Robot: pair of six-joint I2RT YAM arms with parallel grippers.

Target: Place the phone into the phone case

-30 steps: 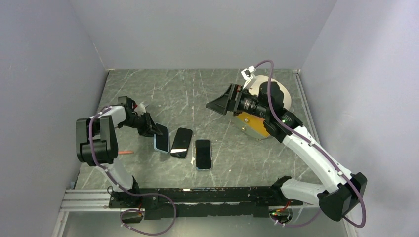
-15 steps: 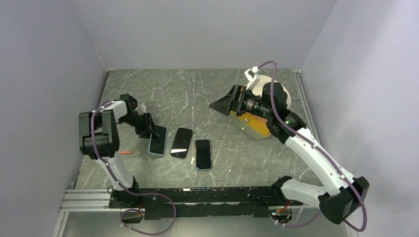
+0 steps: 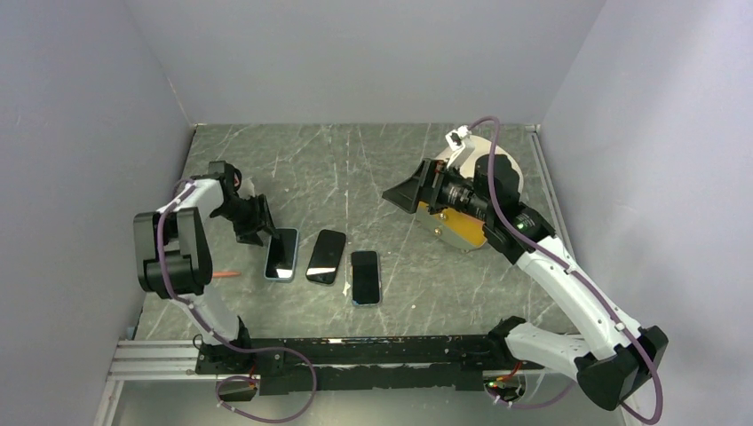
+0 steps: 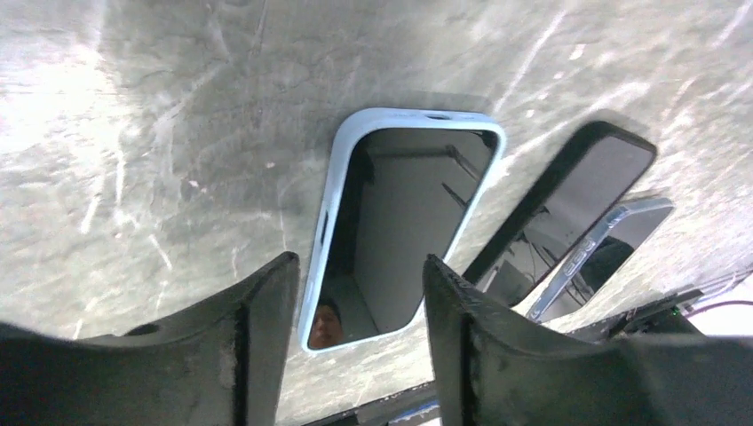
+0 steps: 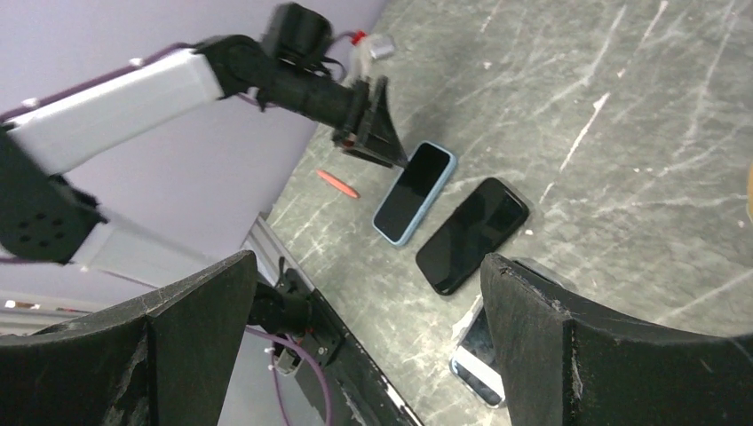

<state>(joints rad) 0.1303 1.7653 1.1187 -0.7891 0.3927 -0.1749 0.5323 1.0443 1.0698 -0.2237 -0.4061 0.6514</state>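
A phone with a dark screen lies flat on the table inside a light blue phone case. It is the leftmost of three handsets in a row. My left gripper hovers just behind its far end, open, the fingers apart with the cased phone showing between them untouched. A bare black phone lies to its right, then another cased phone. My right gripper hangs high above the table's right half, wide open and empty; in its wrist view it looks down on all three.
A round orange-and-white object sits under the right arm near the right wall. A small red-orange stick lies left of the phones. Grey walls close in the left, far and right sides; a black rail runs along the near edge.
My left gripper has opened and drawn back toward the far left. The cased phone, earlier propped up at an angle, now lies flat. The right arm has pulled back slightly to the right.
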